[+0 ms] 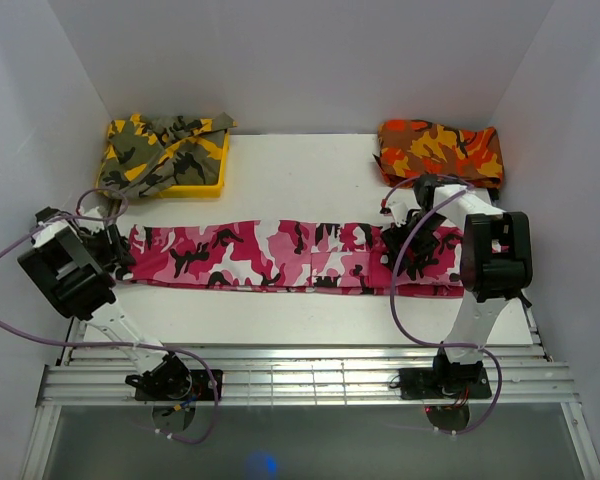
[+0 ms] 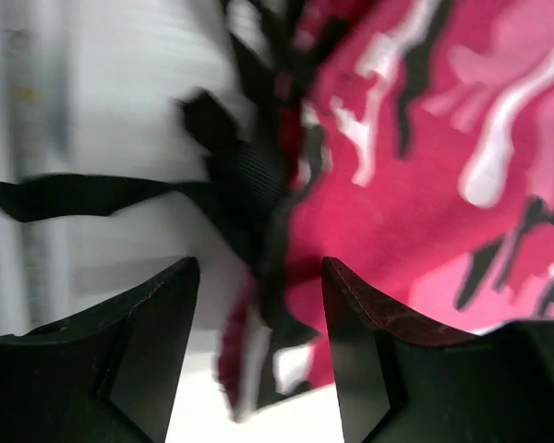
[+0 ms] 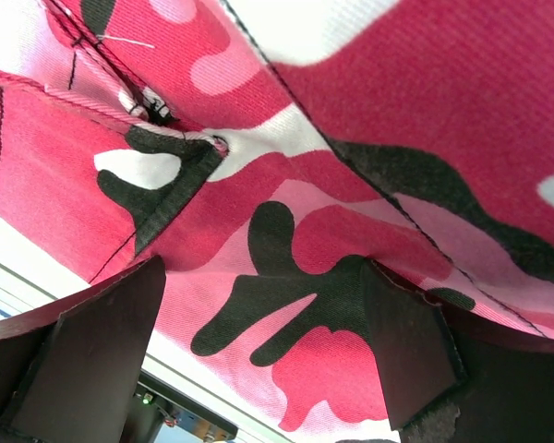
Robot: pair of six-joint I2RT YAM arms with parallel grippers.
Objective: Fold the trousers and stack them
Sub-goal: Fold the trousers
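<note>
The pink, white and black camouflage trousers [image 1: 280, 255] lie stretched across the table, folded lengthwise. My left gripper [image 1: 118, 250] is at their left end. In the left wrist view it [image 2: 258, 277] is open, its jaws on either side of the trousers' edge [image 2: 415, 212] and a black strap [image 2: 249, 175]. My right gripper [image 1: 408, 250] is on the right end. In the right wrist view it [image 3: 263, 305] is open, jaws spread wide over the cloth [image 3: 351, 185], which fills most of the view.
A yellow-olive camouflage garment [image 1: 160, 145] lies in a yellow tray [image 1: 195, 187] at the back left. An orange-red camouflage garment [image 1: 440, 150] lies folded at the back right. White walls close in on three sides. A metal rail [image 1: 300, 375] runs along the near edge.
</note>
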